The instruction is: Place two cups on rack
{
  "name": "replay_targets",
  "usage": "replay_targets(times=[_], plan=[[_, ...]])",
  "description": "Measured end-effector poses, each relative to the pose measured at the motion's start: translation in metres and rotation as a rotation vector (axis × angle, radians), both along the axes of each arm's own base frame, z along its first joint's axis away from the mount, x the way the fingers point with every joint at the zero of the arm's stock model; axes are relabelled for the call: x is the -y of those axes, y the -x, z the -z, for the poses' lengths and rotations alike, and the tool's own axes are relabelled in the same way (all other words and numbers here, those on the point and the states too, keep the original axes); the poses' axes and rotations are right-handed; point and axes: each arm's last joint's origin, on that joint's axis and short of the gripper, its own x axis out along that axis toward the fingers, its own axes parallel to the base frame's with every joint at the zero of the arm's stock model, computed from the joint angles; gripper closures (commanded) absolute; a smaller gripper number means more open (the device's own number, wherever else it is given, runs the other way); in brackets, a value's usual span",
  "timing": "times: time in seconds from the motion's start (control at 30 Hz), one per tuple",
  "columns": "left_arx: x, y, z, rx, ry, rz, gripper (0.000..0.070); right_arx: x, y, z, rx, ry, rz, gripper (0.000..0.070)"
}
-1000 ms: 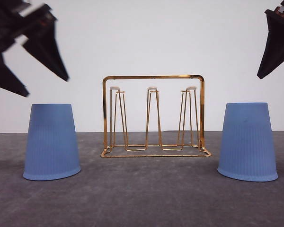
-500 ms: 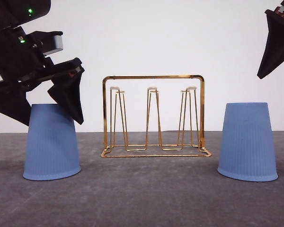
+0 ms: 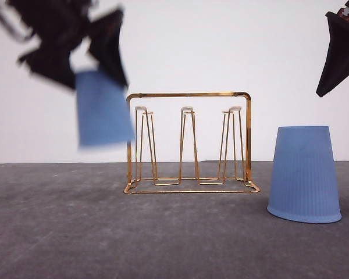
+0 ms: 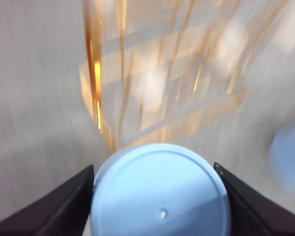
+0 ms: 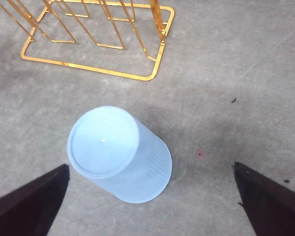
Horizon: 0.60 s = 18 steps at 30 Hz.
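My left gripper (image 3: 87, 64) is shut on one light-blue cup (image 3: 103, 110), which hangs upside down in the air just left of the rack's top corner, blurred by motion. In the left wrist view the cup's flat base (image 4: 161, 194) sits between both dark fingers (image 4: 54, 211). The gold wire rack (image 3: 188, 142) stands mid-table, with its white-tipped prongs bare. The second cup (image 3: 305, 174) stands upside down on the table to the right of the rack. My right gripper (image 5: 150, 167) hovers open high above this cup (image 5: 118, 152), not touching it.
The grey table (image 3: 174, 244) runs to a plain white wall behind. The rack's base frame (image 5: 98, 44) lies a short way from the right cup. In the left wrist view the blurred rack (image 4: 162, 88) is just beyond the held cup.
The left gripper came down over the left cup, closed on it, and has lifted it up and to the right toward the rack. The right arm and right cup have not moved.
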Motion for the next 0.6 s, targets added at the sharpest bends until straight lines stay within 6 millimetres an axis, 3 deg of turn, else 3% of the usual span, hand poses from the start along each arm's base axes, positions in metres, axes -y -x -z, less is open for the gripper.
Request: replay_targets(times=[0.17, 0.27, 0.43, 0.6], plan=[[0.001, -0.003, -0.058, 0.166, 0.055, 0.019, 0.0307, 0.0, 0.0, 0.0, 0.0, 0.0, 0.0, 0.0008], [0.001, -0.002, -0.073, 0.218, 0.062, 0.029, 0.0307, 0.0, 0.0, 0.0, 0.0, 0.0, 0.0, 0.0008], [0.009, -0.017, -0.058, 0.188, 0.02, 0.037, 0.0307, 0.0, 0.0, 0.0, 0.0, 0.0, 0.0, 0.0008], [0.026, -0.05, -0.013, 0.091, -0.044, 0.048, 0.0307, 0.0, 0.0, 0.0, -0.001, 0.0, 0.0, 0.0008]])
